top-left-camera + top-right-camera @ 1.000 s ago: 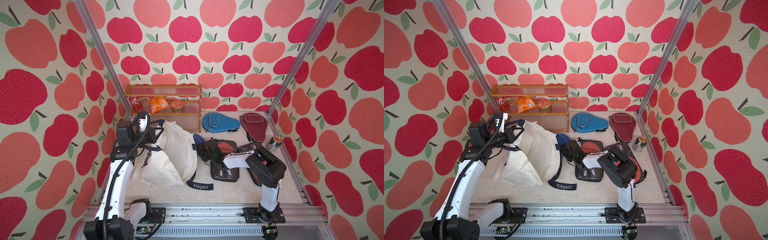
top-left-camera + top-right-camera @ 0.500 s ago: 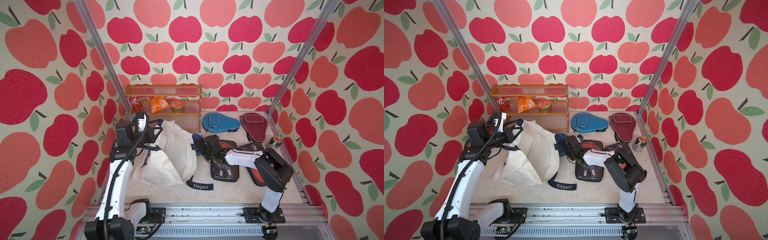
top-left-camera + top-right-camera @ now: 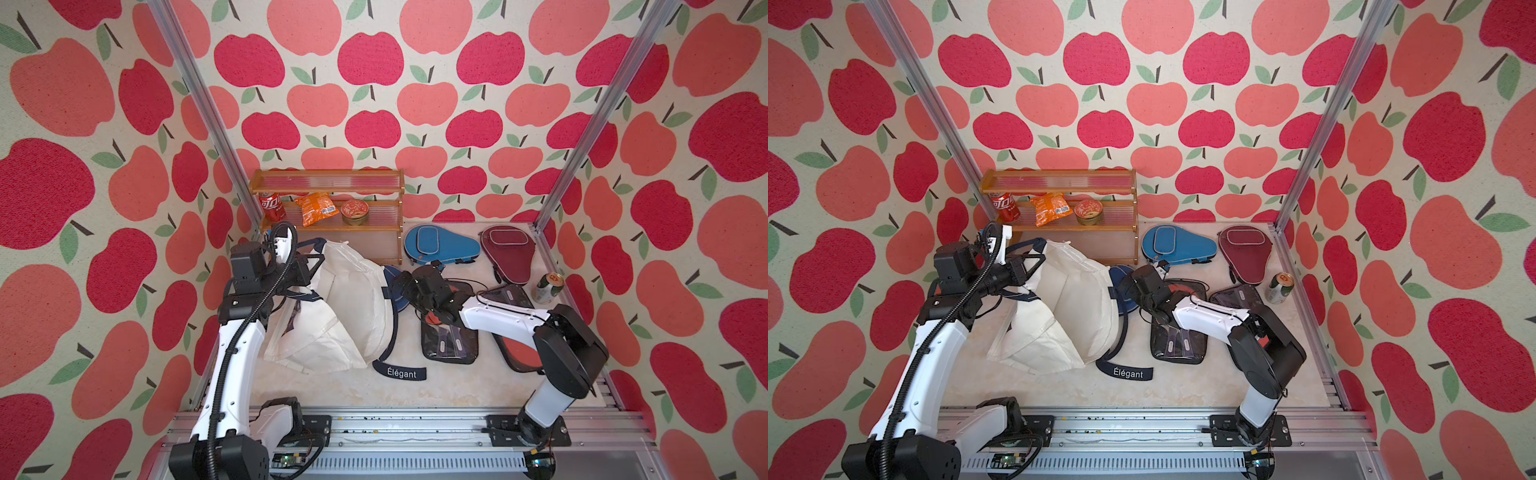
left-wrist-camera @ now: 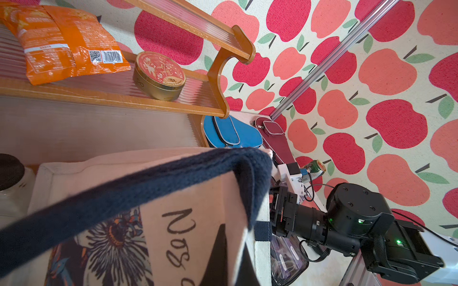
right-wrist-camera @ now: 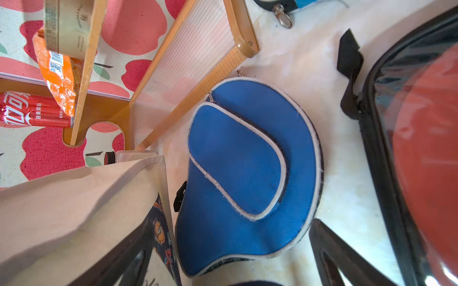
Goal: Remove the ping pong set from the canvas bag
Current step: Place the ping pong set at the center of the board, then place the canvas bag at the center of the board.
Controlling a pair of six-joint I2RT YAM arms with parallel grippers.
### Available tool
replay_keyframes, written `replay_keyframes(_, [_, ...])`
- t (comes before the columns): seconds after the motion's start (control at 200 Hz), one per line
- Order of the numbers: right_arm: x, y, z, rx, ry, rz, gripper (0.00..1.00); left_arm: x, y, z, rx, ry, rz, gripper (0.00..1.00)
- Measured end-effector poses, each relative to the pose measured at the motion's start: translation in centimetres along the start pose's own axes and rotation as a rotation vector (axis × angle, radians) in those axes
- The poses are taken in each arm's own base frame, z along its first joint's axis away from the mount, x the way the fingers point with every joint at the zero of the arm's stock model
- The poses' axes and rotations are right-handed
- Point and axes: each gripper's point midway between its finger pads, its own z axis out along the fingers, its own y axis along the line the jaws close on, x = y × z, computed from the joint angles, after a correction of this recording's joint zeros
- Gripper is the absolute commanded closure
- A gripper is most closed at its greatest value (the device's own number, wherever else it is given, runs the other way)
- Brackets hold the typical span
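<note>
— What sits nearest us?
— The strap end marked Élégant (image 3: 401,372), flat on the table (image 3: 332,388) at about five o'clock of the canvas bag (image 3: 345,307). At the bag's four o'clock we see clear pouches (image 3: 451,338) with red paddles inside, partly under our right arm.

— And our left gripper?
— The left gripper (image 3: 308,269) is at the bag's ten o'clock, clamped on the navy handle (image 4: 138,188) and holding the bag's top up off the table.

— The right one?
— The right gripper (image 5: 233,222) is at the bag's three o'clock, low over the table. Its fingers (image 5: 332,250) are spread wide and grip nothing.

— Where is the set?
— The dark blue ping pong case (image 5: 247,173) lies flat just beside the bag's mouth. In the right wrist view its rounded head lies between the two fingers and just past them. We cannot tell whether either finger touches it, or whether its handle end is inside the bag.

— Farther back?
— Toward twelve o'clock a lighter blue case (image 3: 440,247) and a maroon case (image 3: 505,249) lie side by side. A green can (image 3: 548,286) stands at their four o'clock. Against the back wall the wooden shelf (image 3: 328,226) carries a red can (image 3: 272,206), an orange snack bag (image 3: 316,208) and a round tin (image 3: 354,211).
</note>
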Motion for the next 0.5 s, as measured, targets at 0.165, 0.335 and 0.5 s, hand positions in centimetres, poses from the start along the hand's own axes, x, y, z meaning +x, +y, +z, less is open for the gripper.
replay_keyframes(0.165, [-1.8, 1.8, -3.1, -0.055, -0.057, -0.063, 0.03, 0.0, 0.1, 0.0, -0.005, -0.001, -0.004, 1.00])
replay_keyframes(0.335, [-2.4, 4.3, -5.4, -0.150, -0.057, -0.166, 0.04, -0.1, 0.3, -0.1, -0.009, -0.003, -0.007, 1.00])
replay_keyframes(0.5, [-0.6, 5.1, -5.4, -0.216, 0.037, -0.283, 0.05, 0.0, 0.4, 0.0, -0.010, -0.001, -0.017, 1.00])
